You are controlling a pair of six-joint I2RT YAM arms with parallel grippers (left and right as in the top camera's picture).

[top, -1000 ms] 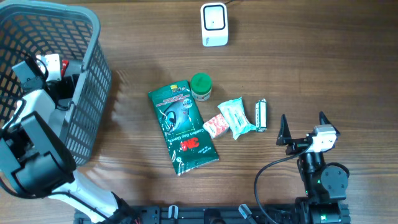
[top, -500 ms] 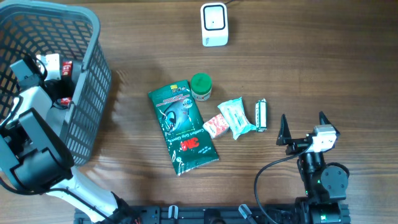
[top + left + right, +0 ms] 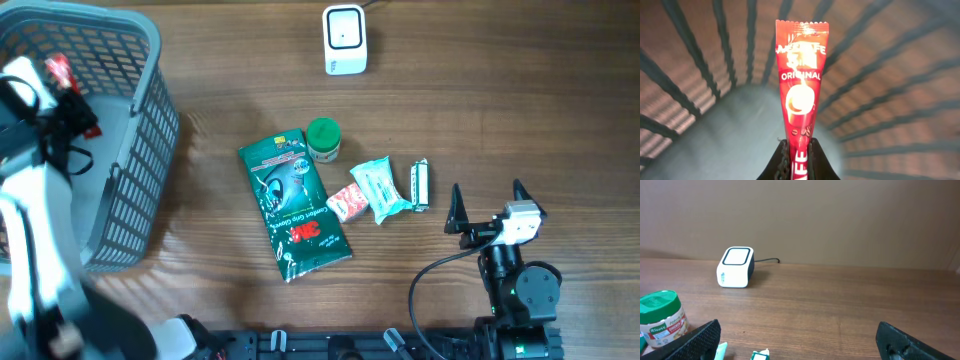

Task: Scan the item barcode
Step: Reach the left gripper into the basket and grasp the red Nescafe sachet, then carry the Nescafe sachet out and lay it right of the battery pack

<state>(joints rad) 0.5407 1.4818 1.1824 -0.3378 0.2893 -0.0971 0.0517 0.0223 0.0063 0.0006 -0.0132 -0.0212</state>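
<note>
A red Nescafe coffee sachet point(image 3: 801, 90) stands upright between the fingers of my left gripper point(image 3: 799, 150), which is shut on its lower end. In the overhead view the sachet point(image 3: 59, 72) and the left gripper point(image 3: 68, 92) hang over the inside of the grey basket point(image 3: 140, 150). The white barcode scanner point(image 3: 344, 39) sits at the far middle of the table, also visible from the right wrist as the scanner point(image 3: 736, 267). My right gripper point(image 3: 487, 205) rests open at the near right, with nothing between the jaws of the right gripper point(image 3: 797, 342).
Between the basket and the right arm lie a green 3M pack point(image 3: 293, 205), a green-lidded jar point(image 3: 323, 140), a pink-red wrapper point(image 3: 348, 203), a mint-coloured pack point(image 3: 382, 188) and a small green-white stick point(image 3: 421, 185). The basket's mesh wall surrounds the sachet.
The left gripper went from open to shut on the red sachet and has risen with it in the basket, blurring the arm. The right arm has not moved.
</note>
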